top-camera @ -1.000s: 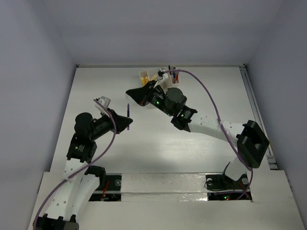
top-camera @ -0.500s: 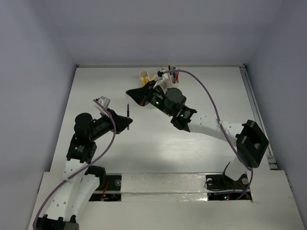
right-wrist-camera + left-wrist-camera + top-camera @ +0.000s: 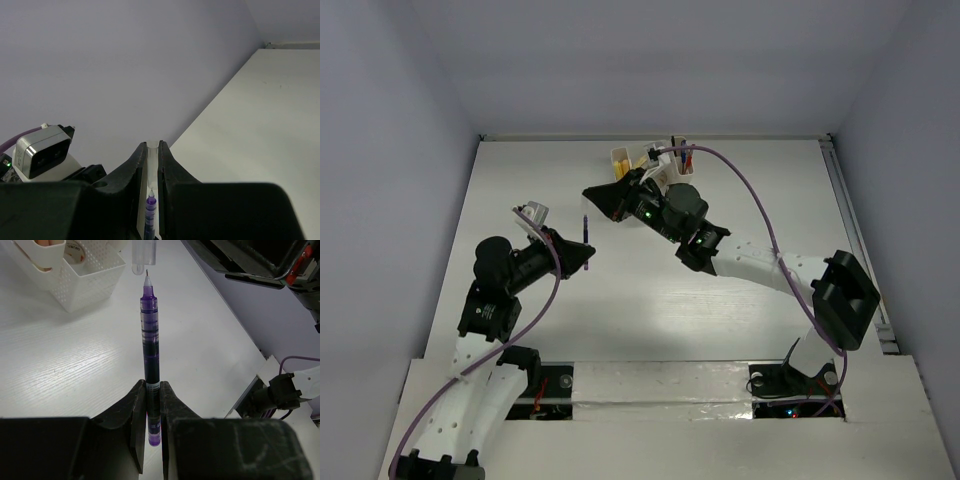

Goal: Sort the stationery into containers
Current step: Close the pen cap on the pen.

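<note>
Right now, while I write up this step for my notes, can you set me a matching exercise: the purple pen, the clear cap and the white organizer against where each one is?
Things:
1. purple pen
2. clear cap
3. white organizer

Places:
A. standing on the table, nothing gripping it
B. pinched in the left jaws, tip pointing away from them
C. pinched in the right jaws, just beyond the pen's tip

Pairs: 1-B, 2-C, 3-A
</note>
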Motion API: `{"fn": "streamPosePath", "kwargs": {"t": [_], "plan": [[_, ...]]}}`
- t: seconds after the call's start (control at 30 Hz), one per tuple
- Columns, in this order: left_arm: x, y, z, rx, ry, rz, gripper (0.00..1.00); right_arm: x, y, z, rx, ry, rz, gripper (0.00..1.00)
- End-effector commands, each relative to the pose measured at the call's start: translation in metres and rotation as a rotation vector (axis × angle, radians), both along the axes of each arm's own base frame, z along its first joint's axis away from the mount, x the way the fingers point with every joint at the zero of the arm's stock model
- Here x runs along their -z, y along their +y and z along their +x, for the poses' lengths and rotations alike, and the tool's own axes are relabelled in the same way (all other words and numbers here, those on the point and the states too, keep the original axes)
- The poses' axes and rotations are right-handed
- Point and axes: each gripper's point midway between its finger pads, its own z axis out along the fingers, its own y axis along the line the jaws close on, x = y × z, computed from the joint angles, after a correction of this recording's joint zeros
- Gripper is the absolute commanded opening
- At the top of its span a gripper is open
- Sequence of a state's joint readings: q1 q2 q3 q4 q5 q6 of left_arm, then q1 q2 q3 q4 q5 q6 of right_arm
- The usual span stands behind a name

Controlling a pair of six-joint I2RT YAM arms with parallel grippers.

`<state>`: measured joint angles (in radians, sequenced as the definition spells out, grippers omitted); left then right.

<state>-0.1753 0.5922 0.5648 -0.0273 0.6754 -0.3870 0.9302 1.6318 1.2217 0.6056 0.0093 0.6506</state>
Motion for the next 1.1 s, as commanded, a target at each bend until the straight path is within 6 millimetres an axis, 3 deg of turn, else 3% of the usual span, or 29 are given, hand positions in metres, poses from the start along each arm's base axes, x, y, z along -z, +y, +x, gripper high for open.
{"fn": "streamPosePath", "kwargs": {"t": [0.0,0.33,0.47,0.8,1.07], "plan": [[-0.014,-0.001,0.001,0.0,-0.052,-0.012,0.0,-0.01,0.004,-0.002,-0.007,-0.033,0.034,0.0],[-0.015,0.0,0.001,-0.001,-0.057,-0.012,0.0,0.005,0.009,-0.005,-0.018,-0.011,0.006,0.0],[-0.015,0.001,0.002,-0.009,-0.057,-0.012,0.0,0.008,0.012,-0.015,-0.036,-0.011,0.001,0.0],[-0.015,0.001,0.002,-0.009,-0.057,-0.012,0.0,0.01,0.0,-0.021,-0.029,-0.033,-0.036,0.0],[-0.014,0.002,0.003,-0.01,-0.056,-0.01,0.0,0.013,0.004,-0.04,-0.132,-0.035,-0.101,0.0]]}}
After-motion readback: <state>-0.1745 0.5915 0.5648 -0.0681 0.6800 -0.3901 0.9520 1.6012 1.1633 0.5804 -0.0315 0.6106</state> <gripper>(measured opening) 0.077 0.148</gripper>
